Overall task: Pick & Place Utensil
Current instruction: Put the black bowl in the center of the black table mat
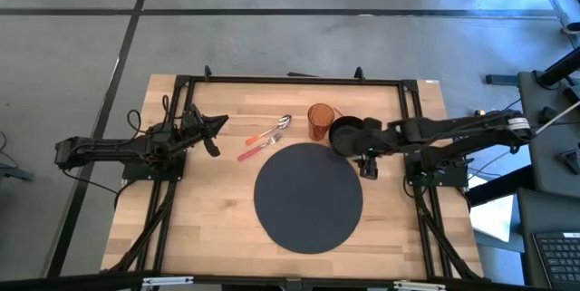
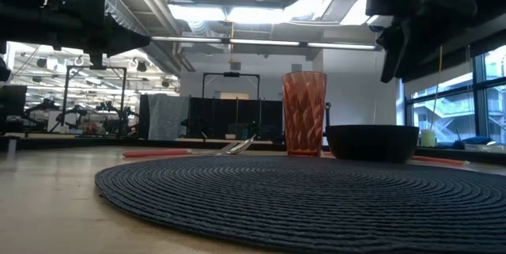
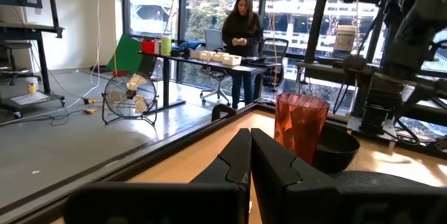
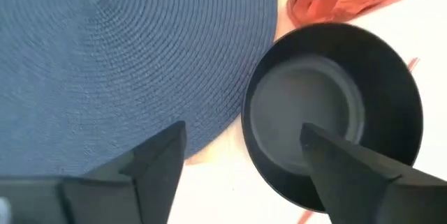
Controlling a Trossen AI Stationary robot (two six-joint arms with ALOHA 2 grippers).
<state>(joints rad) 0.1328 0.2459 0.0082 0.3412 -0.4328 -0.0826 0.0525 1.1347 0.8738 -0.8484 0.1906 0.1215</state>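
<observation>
Two utensils, an orange-handled spoon and a red-handled fork, lie on the worktop beyond the dark round placemat, beside an orange tumbler and black bowl, over which the right hand spreads empty, while the left hand waits closed and empty.

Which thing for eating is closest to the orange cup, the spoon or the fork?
The silver spoon with the orange handle. Its bowl points toward the ribbed orange plastic cup, while the red-handled fork lies beside it, farther from the cup.
</observation>
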